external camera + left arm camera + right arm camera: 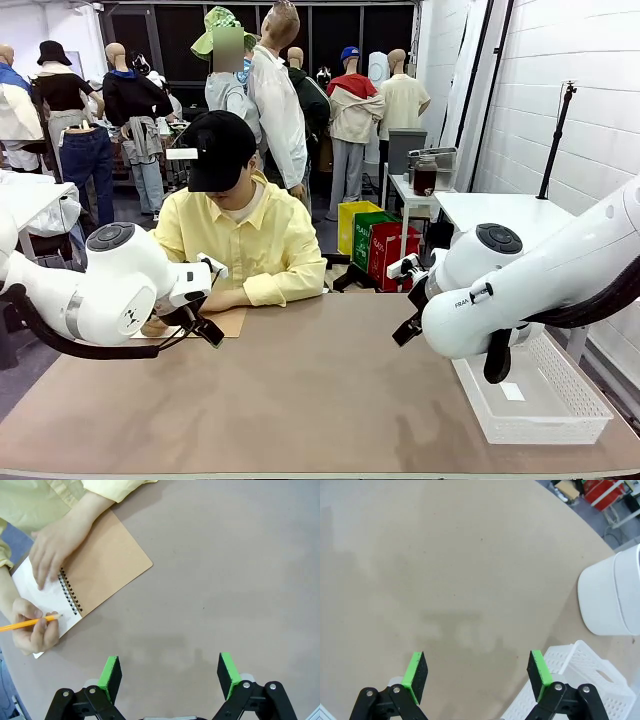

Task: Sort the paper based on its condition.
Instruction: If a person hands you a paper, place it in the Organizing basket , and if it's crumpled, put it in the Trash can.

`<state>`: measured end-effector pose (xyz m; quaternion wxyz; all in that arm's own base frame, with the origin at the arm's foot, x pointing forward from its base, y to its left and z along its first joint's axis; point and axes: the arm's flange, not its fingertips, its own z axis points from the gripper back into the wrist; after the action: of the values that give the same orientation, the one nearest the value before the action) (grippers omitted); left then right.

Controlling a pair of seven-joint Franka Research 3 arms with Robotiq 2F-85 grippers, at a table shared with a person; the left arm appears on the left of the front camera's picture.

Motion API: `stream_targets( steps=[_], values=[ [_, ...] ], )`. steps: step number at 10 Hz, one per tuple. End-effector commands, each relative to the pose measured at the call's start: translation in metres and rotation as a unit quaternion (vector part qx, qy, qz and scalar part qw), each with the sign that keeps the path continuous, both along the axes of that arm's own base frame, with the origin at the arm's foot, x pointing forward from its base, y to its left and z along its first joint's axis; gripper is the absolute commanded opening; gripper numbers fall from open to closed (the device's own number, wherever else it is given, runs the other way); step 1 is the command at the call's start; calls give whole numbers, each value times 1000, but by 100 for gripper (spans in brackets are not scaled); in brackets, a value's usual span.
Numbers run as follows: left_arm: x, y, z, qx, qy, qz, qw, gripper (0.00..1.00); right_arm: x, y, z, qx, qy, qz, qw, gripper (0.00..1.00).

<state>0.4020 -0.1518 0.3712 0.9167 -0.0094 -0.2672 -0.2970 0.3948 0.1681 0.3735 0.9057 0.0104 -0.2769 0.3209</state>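
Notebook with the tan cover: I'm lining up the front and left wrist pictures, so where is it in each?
Front view: notebook left of centre, just below the yellow sleeve.
Left wrist view: notebook upper left, a hand on it.
Shared landmark: the yellow sleeve.

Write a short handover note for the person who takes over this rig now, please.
Left gripper: open, empty, over the table beside the notebook.
Right gripper: open, empty, over the table by the basket.
Person: pencil in one hand, writing on the notebook's white page; other hand presses the page.
Done: nothing sorted.
Left: all sorting.
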Motion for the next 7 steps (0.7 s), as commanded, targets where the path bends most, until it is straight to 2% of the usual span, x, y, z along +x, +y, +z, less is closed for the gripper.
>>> stream_targets(
  steps=[1,6,7],
  values=[
    [0,1,0,-1,0,1,1000,100,0,0,0,0,0,0,1000,100],
    [0,0,0,0,0,0,1000,100,0,0,0,0,0,0,1000,100],
    [0,-1,8,3,4,-6,1000,100,1,0,9,5,9,6,1000,100]
  ],
)
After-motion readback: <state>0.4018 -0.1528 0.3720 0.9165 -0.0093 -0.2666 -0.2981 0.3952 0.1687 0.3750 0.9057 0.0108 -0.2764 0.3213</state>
